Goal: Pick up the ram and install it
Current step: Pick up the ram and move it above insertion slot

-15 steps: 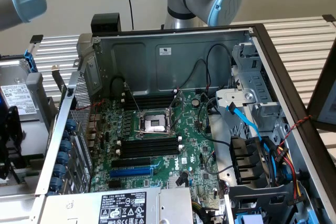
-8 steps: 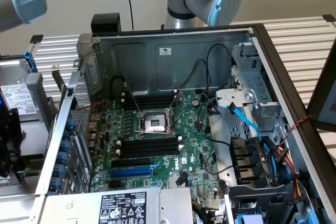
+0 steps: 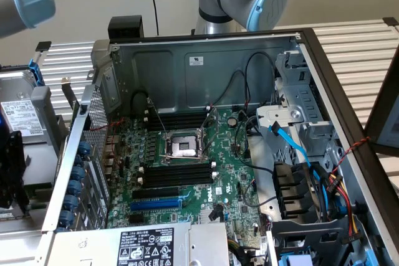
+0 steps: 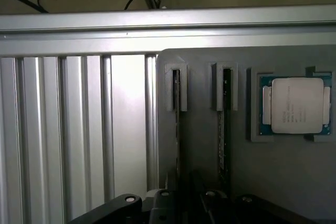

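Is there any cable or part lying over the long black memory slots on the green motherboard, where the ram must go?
Yes: a thin dark cable hangs over the right end of the far slots, and the socket's raised metal lever crosses in front of their left part. The long black memory slots on the green motherboard otherwise lie bare, the case open above them. The silver processor socket sits between the two slot groups, not over them.

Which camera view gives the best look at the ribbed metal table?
The wrist view: the table lies close, with its long grooves plain to see beside the grey tray. The exterior view shows the table from further off, as ribbed strips on either side of the open computer case that stands on it.
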`<state>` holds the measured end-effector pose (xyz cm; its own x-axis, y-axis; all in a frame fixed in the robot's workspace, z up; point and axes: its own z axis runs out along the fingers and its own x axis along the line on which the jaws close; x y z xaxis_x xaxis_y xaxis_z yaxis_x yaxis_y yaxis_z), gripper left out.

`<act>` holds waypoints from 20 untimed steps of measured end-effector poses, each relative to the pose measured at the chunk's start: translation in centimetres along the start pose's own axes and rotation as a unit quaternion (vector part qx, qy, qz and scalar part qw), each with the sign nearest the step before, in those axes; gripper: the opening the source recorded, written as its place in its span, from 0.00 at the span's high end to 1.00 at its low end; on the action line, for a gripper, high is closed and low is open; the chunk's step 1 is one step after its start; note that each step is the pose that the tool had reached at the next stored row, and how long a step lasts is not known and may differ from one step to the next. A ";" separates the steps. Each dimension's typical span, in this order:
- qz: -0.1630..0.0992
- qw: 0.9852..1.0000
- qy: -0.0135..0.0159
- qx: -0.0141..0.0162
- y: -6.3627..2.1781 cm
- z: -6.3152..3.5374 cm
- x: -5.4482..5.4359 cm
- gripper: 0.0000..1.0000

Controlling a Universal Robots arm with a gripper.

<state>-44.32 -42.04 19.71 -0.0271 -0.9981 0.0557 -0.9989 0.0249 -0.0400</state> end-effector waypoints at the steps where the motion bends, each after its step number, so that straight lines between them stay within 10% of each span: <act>1: 0.000 1.000 0.000 0.000 0.01 0.00 0.0 0.76; 20: 0.001 1.000 -0.003 -0.001 0.09 0.06 0.0 0.87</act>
<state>-44.40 -42.06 19.64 -0.0283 -0.9983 0.0503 -0.9989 0.0264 -0.0378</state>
